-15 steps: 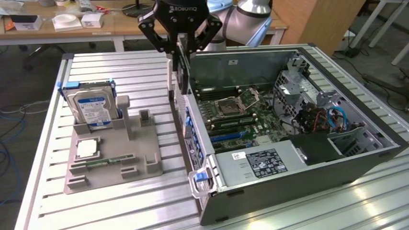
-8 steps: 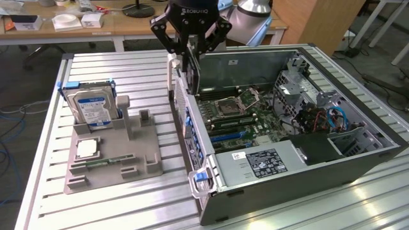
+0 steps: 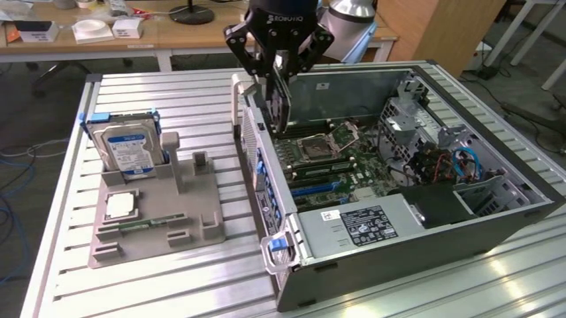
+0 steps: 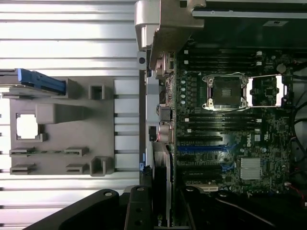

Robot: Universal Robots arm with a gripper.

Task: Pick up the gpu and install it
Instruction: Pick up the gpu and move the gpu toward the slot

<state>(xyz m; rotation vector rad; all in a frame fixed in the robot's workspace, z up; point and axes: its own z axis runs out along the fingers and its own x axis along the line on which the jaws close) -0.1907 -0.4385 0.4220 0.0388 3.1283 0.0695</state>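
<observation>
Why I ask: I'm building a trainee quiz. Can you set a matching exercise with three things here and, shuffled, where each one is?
Things:
1. gpu
2. hard drive
3. CPU socket

Places:
A. upright in the grey holder
B. on the motherboard inside the open case
C. clamped in the gripper, above the case

Pairs: 1-C, 2-A, 3-B
</observation>
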